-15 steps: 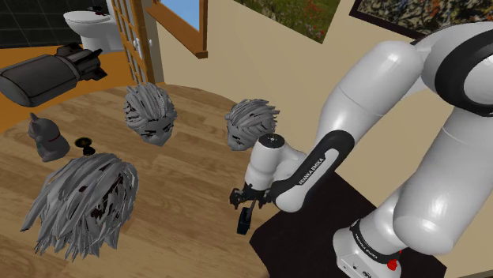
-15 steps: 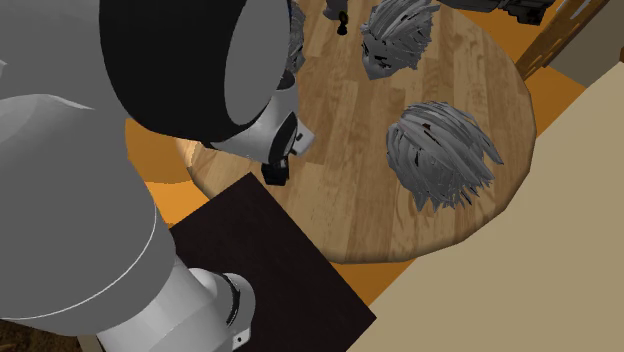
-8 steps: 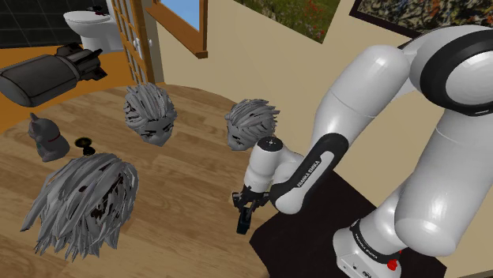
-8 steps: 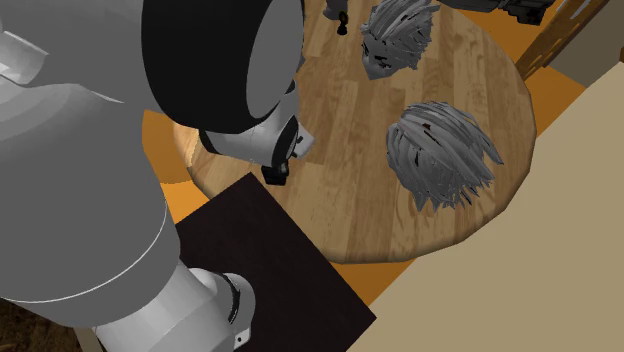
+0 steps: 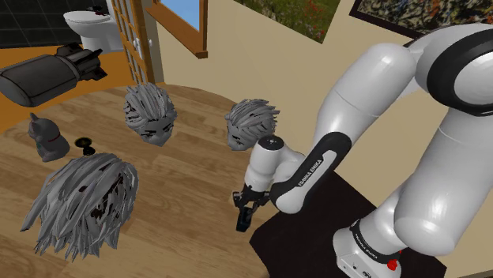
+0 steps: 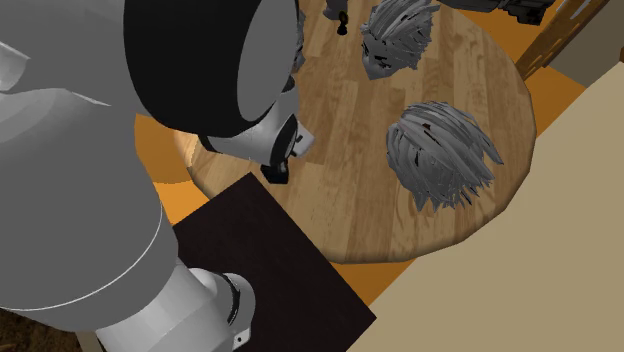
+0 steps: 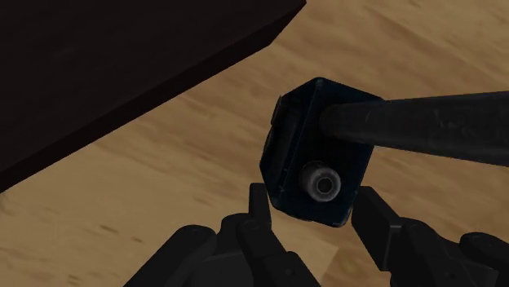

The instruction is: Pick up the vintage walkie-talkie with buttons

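Note:
The walkie-talkie (image 7: 306,139) is a small dark box with a round knob and a long black antenna (image 7: 424,130) on its top face. It stands upright on the round wooden table (image 5: 182,182), at the rim closest to the stand. My gripper (image 7: 314,214) is shut on it, with one finger pressed against each side of the body. In the shoulder view the gripper (image 5: 244,204) points down over the walkie-talkie (image 5: 242,222). In the second exterior view the walkie-talkie (image 6: 277,172) sticks out below the wrist, whose bulk hides the fingers.
Three grey spiky wigs (image 5: 79,201) (image 5: 150,110) (image 5: 249,122) lie on the table. A grey cat figurine (image 5: 46,138) and a small black piece (image 5: 83,145) stand at the shoulder view's left. A dark finned bomb-shaped object lies behind. The stand's dark top (image 7: 122,73) borders the table rim.
The fingers stood apart a second ago and have since closed on the walkie-talkie. The arm has shifted only slightly and the walkie-talkie is in the same spot.

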### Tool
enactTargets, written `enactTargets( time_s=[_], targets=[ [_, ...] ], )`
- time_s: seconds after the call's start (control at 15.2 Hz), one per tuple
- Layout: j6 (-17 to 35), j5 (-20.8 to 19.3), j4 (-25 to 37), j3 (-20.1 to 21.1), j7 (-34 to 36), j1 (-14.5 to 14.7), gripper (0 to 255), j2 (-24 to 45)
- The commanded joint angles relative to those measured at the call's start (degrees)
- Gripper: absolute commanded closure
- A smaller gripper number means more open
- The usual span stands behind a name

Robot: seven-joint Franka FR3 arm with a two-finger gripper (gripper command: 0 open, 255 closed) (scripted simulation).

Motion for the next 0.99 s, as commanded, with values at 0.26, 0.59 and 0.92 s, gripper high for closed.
enactTargets(
  time_s=[0.26,0.59,0.92],
  targets=[
    [-4.99,6.31,-1.11,6.60,-4.18,-4.96,255,-6.21],
    [-9.76,13.36,-1.61,10.63,-8.90,-7.37,255,-11.99],
    [-13.02,17.37,-1.66,11.63,-11.55,-7.53,255,-15.69]
  ],
)
